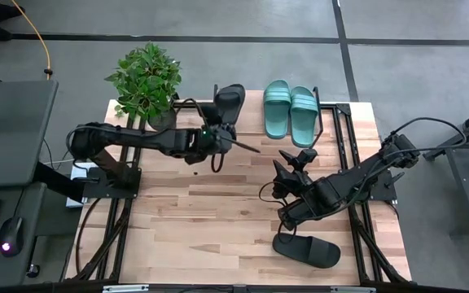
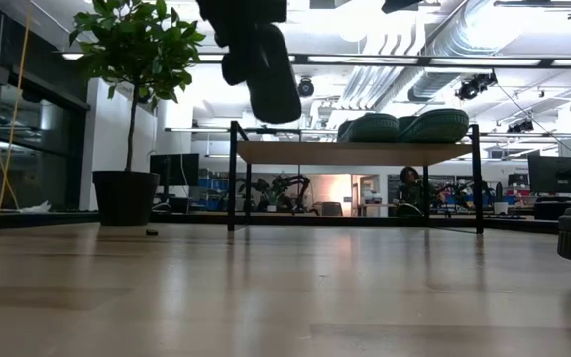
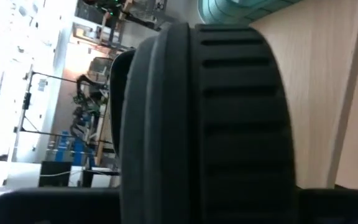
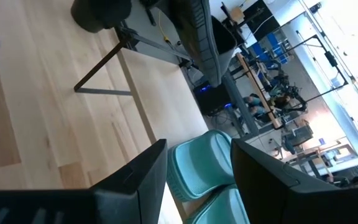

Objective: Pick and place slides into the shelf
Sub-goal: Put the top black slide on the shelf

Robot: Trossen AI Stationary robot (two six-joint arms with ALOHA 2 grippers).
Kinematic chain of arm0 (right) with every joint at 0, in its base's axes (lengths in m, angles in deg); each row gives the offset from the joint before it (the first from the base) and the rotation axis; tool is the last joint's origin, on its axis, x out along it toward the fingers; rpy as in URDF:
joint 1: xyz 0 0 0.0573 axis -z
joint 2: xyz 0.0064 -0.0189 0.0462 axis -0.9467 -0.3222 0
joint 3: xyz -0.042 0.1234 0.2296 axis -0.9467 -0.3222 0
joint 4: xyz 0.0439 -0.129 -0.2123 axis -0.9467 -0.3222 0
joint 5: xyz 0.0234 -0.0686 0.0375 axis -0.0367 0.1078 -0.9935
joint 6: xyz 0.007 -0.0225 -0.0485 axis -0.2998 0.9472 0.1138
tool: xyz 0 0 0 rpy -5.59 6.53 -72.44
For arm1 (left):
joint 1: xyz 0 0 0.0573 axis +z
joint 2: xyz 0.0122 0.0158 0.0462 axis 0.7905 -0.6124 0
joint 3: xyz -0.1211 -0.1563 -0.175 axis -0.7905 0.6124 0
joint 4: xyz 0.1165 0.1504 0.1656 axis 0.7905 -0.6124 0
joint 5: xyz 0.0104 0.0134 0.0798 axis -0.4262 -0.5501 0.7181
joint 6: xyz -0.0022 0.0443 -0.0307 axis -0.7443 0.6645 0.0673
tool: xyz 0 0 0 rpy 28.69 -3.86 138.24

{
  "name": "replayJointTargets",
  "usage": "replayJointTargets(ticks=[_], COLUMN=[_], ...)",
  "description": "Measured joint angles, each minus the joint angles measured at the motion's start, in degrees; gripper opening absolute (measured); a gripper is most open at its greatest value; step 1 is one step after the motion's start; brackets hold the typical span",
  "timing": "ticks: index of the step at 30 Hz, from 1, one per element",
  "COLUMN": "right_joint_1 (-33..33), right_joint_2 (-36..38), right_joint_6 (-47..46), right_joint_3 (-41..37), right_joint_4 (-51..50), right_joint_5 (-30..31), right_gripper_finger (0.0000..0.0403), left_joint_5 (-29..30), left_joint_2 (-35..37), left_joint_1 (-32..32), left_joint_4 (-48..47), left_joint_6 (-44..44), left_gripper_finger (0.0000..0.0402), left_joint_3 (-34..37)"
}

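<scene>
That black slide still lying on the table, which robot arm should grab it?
Probably the right: its open, empty gripper is nearest the black slide. The left gripper already holds another black slide by the shelf.

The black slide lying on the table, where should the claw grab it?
Probably from above, pinching across the wide strap of the black slide. It lies flat on the table, sole down it seems, so the raised strap is the easiest part to pinch.

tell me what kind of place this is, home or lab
Most likely a robotics lab or workshop, not a home: exposed ceiling ducts, other robot arms on benches behind the shelf, and a desk with a mouse beside the wooden table.
</scene>
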State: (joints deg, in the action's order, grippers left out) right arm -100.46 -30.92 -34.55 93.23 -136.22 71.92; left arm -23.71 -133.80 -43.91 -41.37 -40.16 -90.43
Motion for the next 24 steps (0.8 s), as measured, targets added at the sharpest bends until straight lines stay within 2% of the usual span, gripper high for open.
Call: replayJointTargets(ticks=[9, 13, 24], right_joint_1=[0.0, 0.0, 0.0], right_joint_2=[0.0, 0.0, 0.0], right_joint_6=[0.08, 0.17, 0.17], right_joint_3=[0.0, 0.02, 0.02], right_joint_4=[0.08, 0.15, 0.36], right_joint_5=[-0.13, -0.13, -0.13], right_gripper_finger=[0.0167, 0.0167, 0.0167], left_joint_5=[-3.25, -5.08, -6.01], left_joint_2=[0.0, 0.0, -0.02], left_joint_1=[2.84, 4.38, 5.53], left_joint_4=[0.07, 1.65, 4.13], left_joint_6=[-1.22, -1.28, -0.9], left_gripper_finger=[0.0069, 0.0069, 0.0069], left_joint_3=[0.09, 2.22, 3.74])
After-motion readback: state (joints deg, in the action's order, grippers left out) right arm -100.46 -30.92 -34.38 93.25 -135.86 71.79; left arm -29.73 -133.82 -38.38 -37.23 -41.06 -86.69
